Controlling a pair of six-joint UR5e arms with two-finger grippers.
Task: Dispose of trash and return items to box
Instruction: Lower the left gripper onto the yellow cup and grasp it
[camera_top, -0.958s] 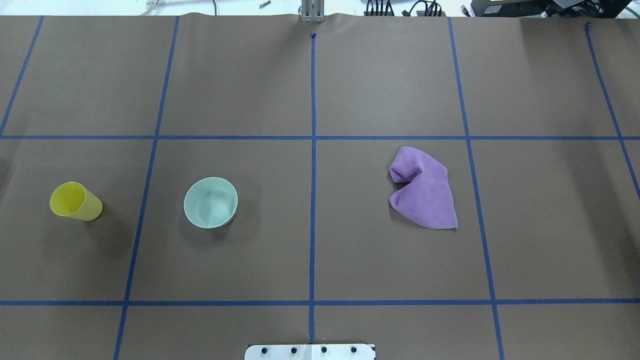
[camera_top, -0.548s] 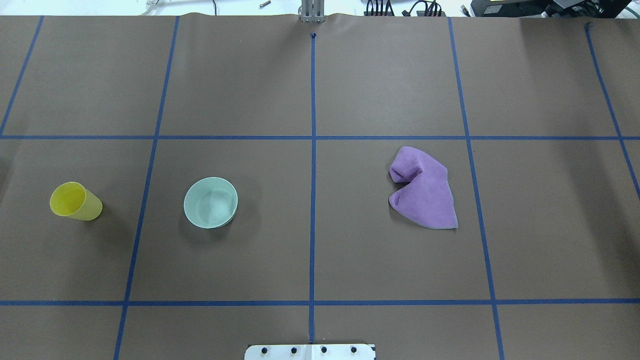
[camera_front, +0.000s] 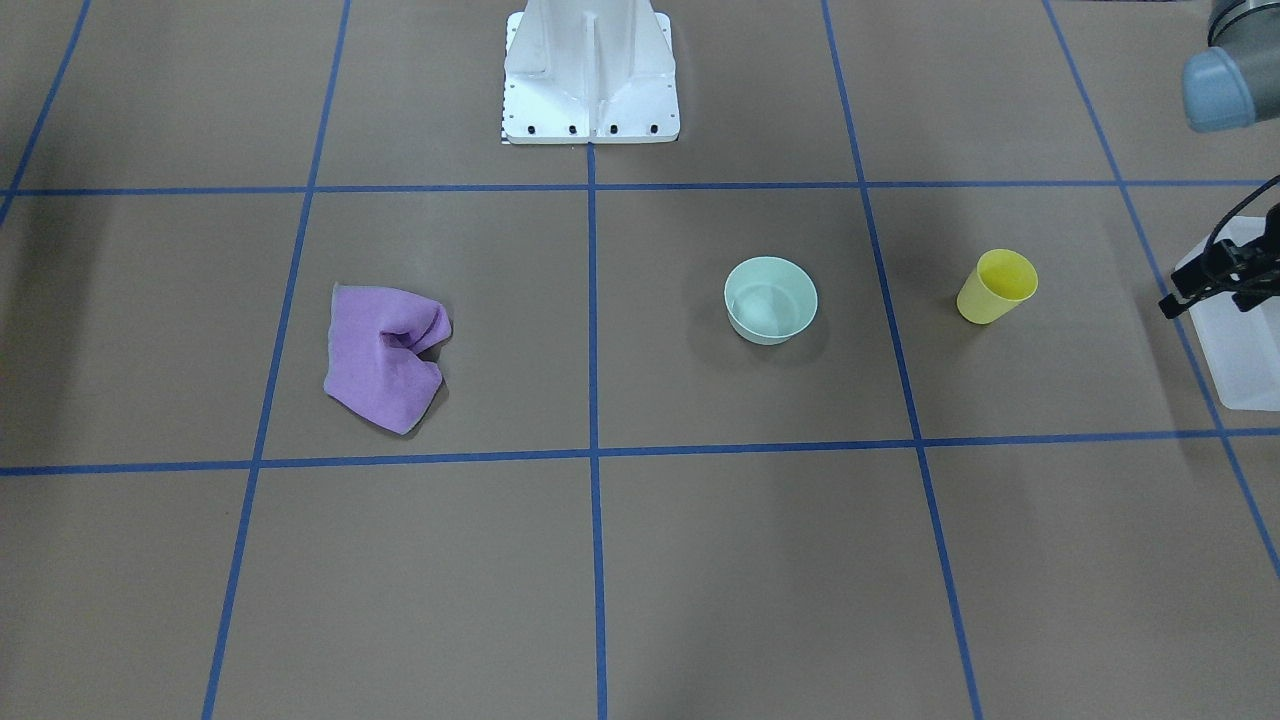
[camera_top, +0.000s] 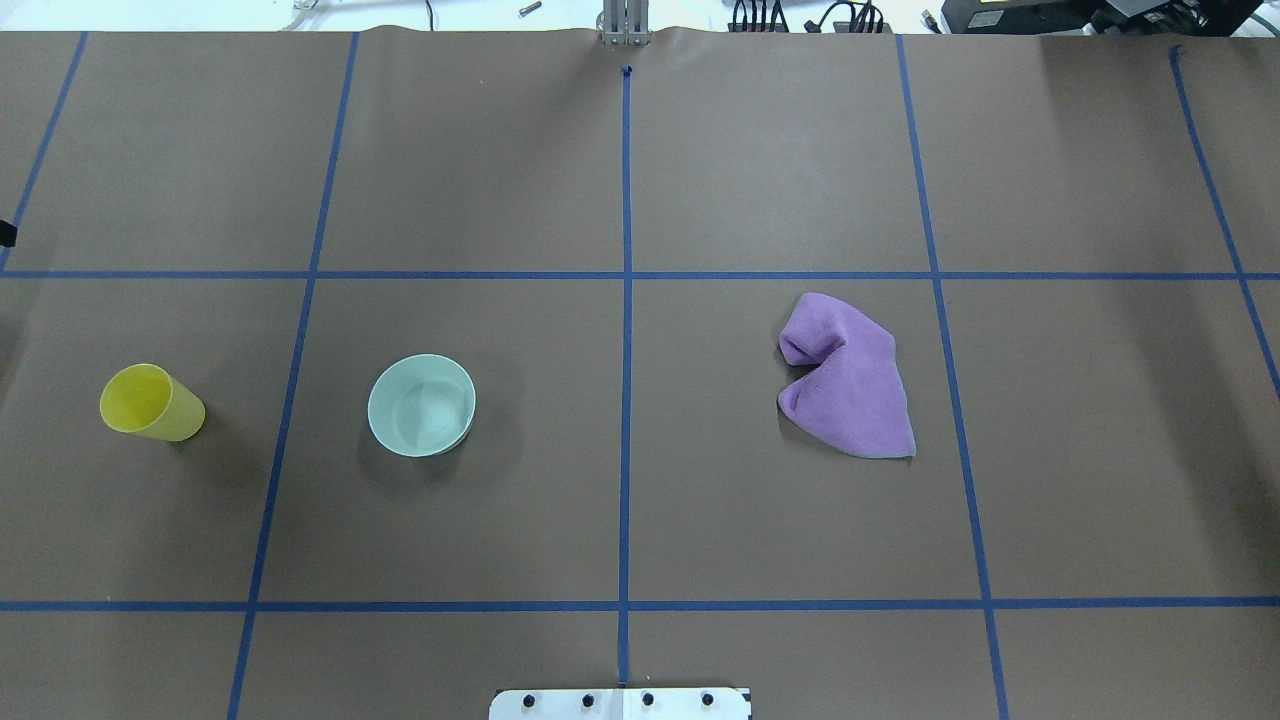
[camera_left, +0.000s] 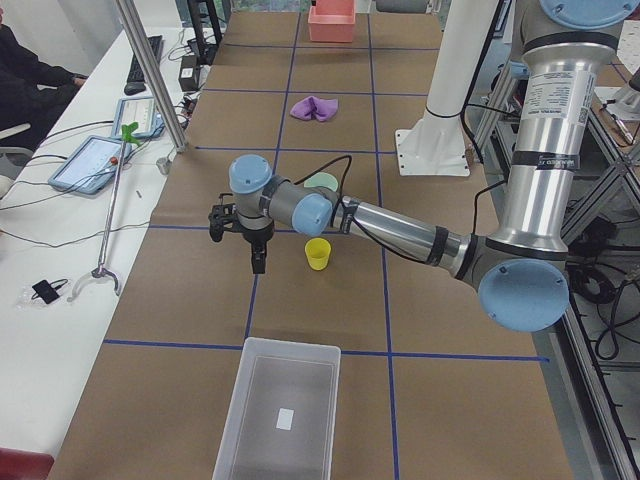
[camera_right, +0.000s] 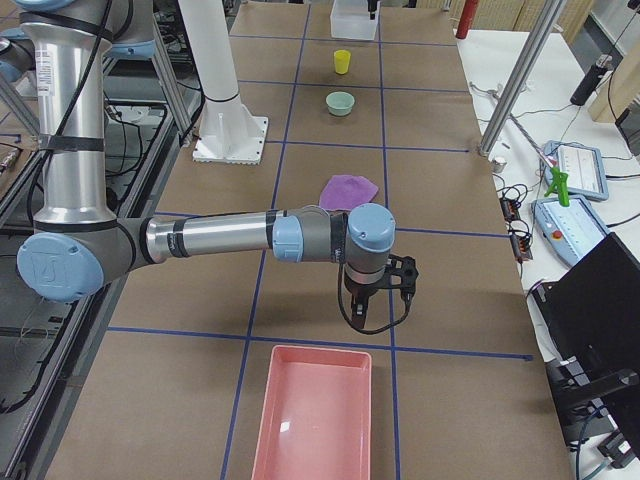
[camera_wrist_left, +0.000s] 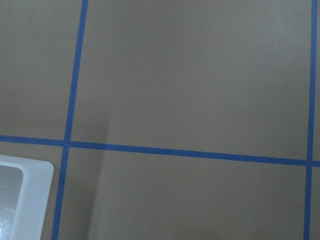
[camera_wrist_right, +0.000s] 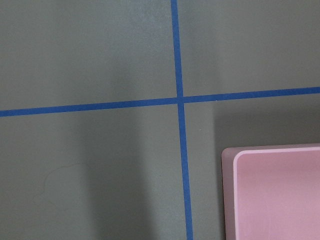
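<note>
You've got both items out on the worktop (camera_top: 700, 150), neither one in the box (camera_left: 262, 440). The yellow cup (camera_top: 150, 402) stands upright, mouth up, on the robot's left side. The mint bowl (camera_top: 421, 405) sits upright in the next grid square toward the centre, well apart from the cup, w/ a blue tape line btwn them.

The box is at the worktop's left end, past the cup. The front cam shows you only part of it, cut off at the frame edge. The side cam shows a small white label on its floor.

The left claw (camera_left: 243, 238) hangs above the worktop, pointing down, near the box's corner and farther from the robot base (camera_front: 590, 70) than the cup. Its wrist cam looks down on that box corner and a tape crossing. Its jaws stand wide open, though the front cam clips it at the edge and the wrist cam shows no fingers. No item is visible in its grip.

The right claw (camera_right: 380, 285) hangs above the worktop at the opposite end, just short of a pink tray (camera_right: 312, 425). You see it only from the side cam, its jaws wide open. Its wrist cam shows the tray's corner beside a tape crossing.

A purple cloth (camera_top: 848, 378) lies crumpled on the robot's right half, well apart from the bowl.
</note>
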